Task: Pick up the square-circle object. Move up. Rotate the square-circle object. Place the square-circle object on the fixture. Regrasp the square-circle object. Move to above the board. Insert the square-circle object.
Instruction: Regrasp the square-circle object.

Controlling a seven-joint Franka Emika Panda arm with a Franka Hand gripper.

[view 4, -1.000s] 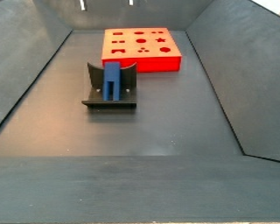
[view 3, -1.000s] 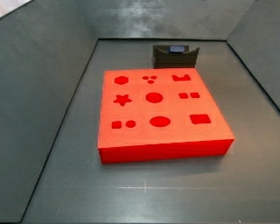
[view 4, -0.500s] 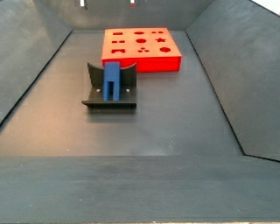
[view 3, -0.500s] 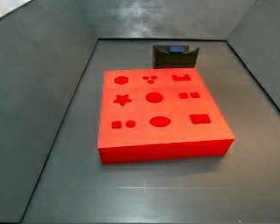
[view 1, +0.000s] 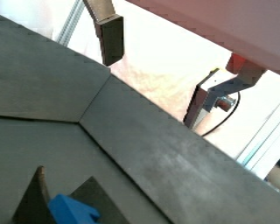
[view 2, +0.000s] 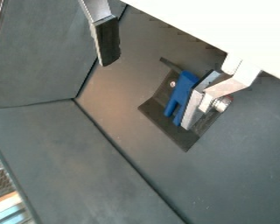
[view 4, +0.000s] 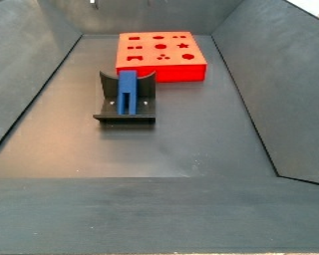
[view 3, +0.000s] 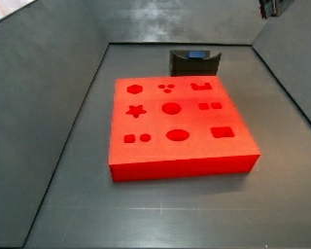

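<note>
The blue square-circle object [view 4: 127, 92] stands upright in the dark fixture [view 4: 107, 100], in front of the red board [view 4: 159, 55]. It also shows in both wrist views [view 2: 180, 94] [view 1: 73, 210], seated in the fixture [view 2: 192, 131]. My gripper [view 2: 154, 83] is open and empty, well above the fixture, its fingers [view 2: 105, 39] spread wide. Only a dark part of the gripper shows at the upper edge of a side view. In a side view the board [view 3: 178, 122] lies mid-floor with the fixture [view 3: 193, 62] behind it.
Sloped grey walls [view 4: 29, 90] enclose the dark floor [view 4: 162, 149] on all sides. The board has star, round, square and oval holes in its top.
A dark part of the gripper now shows at the top right corner of a side view. The peg, fixture and board have not moved.
</note>
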